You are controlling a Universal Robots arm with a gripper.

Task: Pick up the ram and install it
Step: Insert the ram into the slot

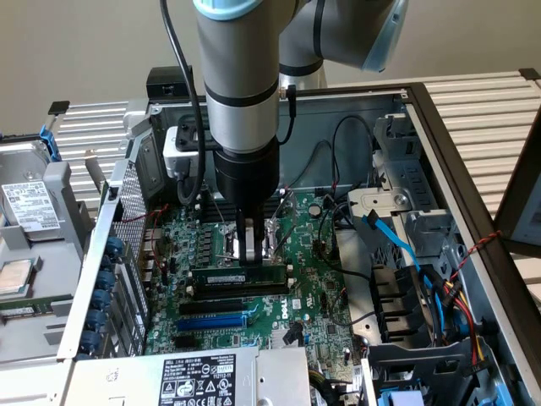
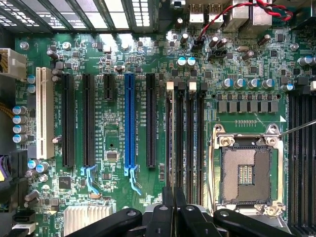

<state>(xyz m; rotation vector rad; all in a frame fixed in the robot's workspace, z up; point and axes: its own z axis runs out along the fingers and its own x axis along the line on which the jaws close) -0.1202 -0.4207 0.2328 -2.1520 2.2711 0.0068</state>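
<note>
The ram (image 1: pixel 228 278) is a long green stick with black chips and a white label. It stands on edge along the memory slots of the green motherboard (image 1: pixel 317 296), just in front of the CPU socket (image 2: pixel 247 170). My gripper (image 1: pixel 248 252) comes straight down onto its top edge, fingers shut on the middle of the stick. In the wrist view the gripper (image 2: pixel 174 210) points along the ram (image 2: pixel 174 148), which shows edge-on as a thin dark strip in line with the black memory slots (image 2: pixel 190 143). Whether the stick is fully seated in a slot I cannot tell.
A blue expansion slot (image 1: pixel 211 322) and black ones lie closer to the labelled power supply (image 1: pixel 199 376). Blue and black cables (image 1: pixel 397 245) and a drive cage (image 1: pixel 406 321) crowd the exterior view's right. The case's rear wall (image 1: pixel 127 254) rises on the left, with a loose hard drive (image 1: pixel 25 203) outside it.
</note>
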